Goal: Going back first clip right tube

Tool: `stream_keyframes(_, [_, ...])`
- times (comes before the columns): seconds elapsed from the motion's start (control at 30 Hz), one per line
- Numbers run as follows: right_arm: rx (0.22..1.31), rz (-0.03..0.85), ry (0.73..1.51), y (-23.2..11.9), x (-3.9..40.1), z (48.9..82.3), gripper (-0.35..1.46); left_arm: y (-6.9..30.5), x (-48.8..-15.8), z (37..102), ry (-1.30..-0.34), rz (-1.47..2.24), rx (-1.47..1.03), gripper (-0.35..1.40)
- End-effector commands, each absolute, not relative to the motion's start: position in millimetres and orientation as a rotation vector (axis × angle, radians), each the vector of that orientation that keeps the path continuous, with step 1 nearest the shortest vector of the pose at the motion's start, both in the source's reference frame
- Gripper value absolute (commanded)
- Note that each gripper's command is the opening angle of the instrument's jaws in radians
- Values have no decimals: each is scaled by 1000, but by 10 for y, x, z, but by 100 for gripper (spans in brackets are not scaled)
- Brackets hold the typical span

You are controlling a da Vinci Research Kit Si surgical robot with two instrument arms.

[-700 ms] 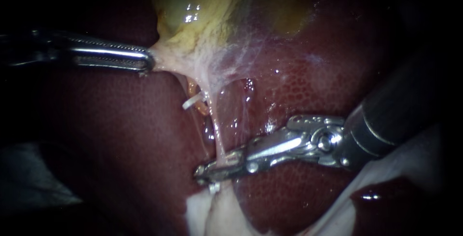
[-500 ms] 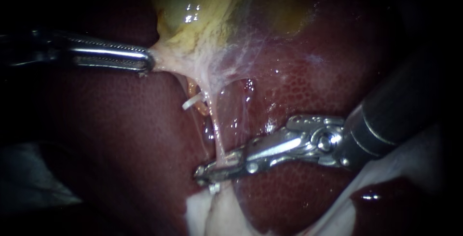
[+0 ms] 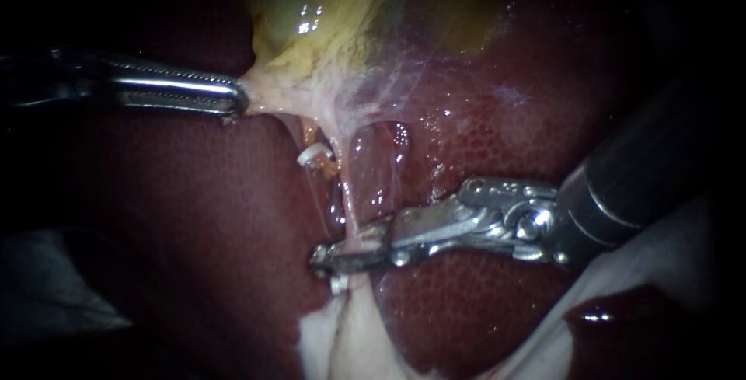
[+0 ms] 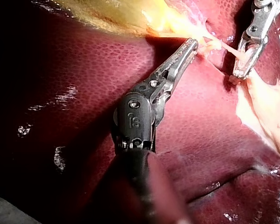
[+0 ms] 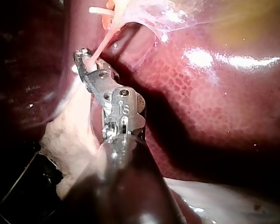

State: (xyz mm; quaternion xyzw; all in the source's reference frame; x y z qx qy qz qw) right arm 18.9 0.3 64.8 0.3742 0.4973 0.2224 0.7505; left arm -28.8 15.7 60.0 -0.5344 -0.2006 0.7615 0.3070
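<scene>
Endoscope view. Left instrument is coming in from 9 o'clock. Its jaws are clamping a fold of pale tissue at the lower edge of the gallbladder and pulling it taut toward 9 o'clock. The gallbladder is lying at 12 o'clock, yellow-green, on the liver, which is filling most of the field.

Right instrument is coming in from 3 o'clock. Its jaws are sitting just below centre, closed across the right tube, one jaw on each side of it. The right tube is running as a thin pale strand from the stretched tissue down into those jaws. A small white tab is showing just under the jaws, against the tube; cannot tell whether it is a clip.

The left tube, orange, is lying just beside the right tube on its 9 o'clock side. It is carrying a white clip across it, apart from the right jaws.

Right wrist view: the strand is entering the jaw tips. Left wrist view: the right instrument is lying ahead of the left jaws, not touching them.
</scene>
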Motion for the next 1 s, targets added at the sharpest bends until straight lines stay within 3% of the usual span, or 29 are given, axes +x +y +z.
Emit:
stream_keyframes(0.03, [815,477,1089,3,190,649,12,157,-287,599,-531,2014,-1414,-35])
stream_keyframes(0.2, [770,431,1109,1,195,658,37,157,-287,599,-531,2015,-1414,-35])
stream_keyframes(0.4, [689,416,1123,1,197,670,47,157,-287,599,-531,2015,-1414,-35])
stream_keyframes(0.63, [547,421,1107,5,192,675,50,156,-286,599,-531,2015,-1414,-35])
stream_keyframes(1.0, [532,299,1127,4,171,656,50,155,-281,599,-534,2019,-1413,-35])
